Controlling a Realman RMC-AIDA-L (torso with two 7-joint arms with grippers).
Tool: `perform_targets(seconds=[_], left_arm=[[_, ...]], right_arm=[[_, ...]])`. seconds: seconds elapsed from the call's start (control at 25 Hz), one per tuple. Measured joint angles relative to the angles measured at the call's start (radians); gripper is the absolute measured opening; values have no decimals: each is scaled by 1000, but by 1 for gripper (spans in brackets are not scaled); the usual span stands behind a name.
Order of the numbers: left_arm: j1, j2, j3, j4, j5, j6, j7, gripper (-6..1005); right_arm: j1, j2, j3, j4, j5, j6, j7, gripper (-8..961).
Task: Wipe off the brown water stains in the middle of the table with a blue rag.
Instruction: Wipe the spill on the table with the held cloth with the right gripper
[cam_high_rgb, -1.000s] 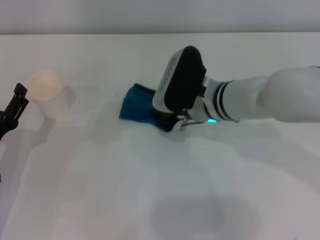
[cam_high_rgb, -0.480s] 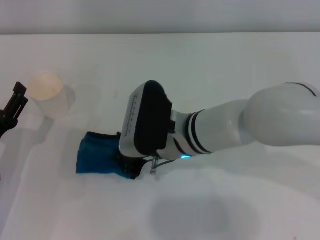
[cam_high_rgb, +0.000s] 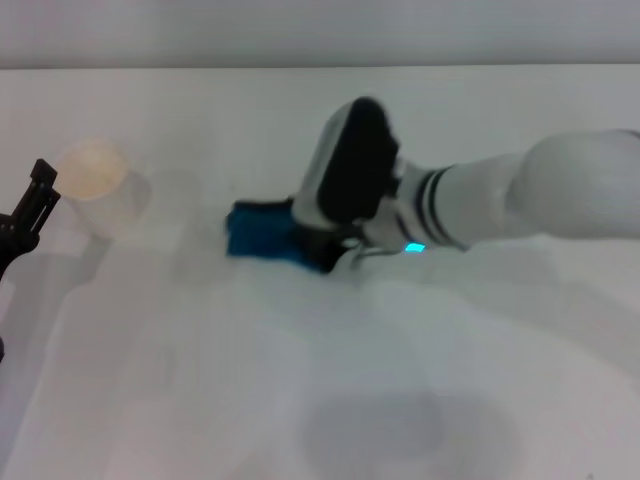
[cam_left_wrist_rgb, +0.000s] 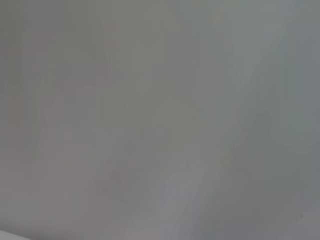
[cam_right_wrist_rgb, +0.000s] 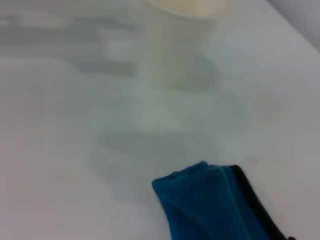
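The blue rag (cam_high_rgb: 260, 236) lies pressed on the white table (cam_high_rgb: 180, 390), left of centre. My right gripper (cam_high_rgb: 320, 252) is shut on the rag's right end; its black wrist housing hides most of the fingers. The rag's blue fold and black edging also show in the right wrist view (cam_right_wrist_rgb: 215, 205). I make out no distinct tan blotch of brown water stains; the tabletop around the rag looks pale and smeared. My left gripper (cam_high_rgb: 28, 212) stays parked at the far left edge.
A white paper cup (cam_high_rgb: 95, 185) stands at the left, between the rag and my left gripper; it shows blurred in the right wrist view (cam_right_wrist_rgb: 185, 35). The left wrist view shows only plain white surface.
My right gripper dragged the rag from the middle toward the near left, then back up and right to about where it started. The left arm has not moved.
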Motion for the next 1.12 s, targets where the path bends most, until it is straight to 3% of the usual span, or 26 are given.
perform_targets(seconds=[0.28, 0.44, 0.6, 0.92, 1.12], left_arm=[[4, 4, 2, 2, 1, 2, -21, 889], [-1, 5, 3, 5, 2, 2, -22, 890], [0, 5, 4, 7, 3, 3, -23, 890], [5, 7, 4, 10, 3, 15, -25, 889], [7, 7, 4, 11, 2, 16, -24, 889]], right_arm=[[-14, -16, 184, 94, -79, -50, -8, 61], [-63, -15, 354, 85, -238, -121, -8, 61], [-99, -21, 453, 47, -307, -197, -11, 61], [-146, -29, 761, -51, -453, -532, -85, 62], [-193, -39, 837, -177, -535, -710, -99, 63]])
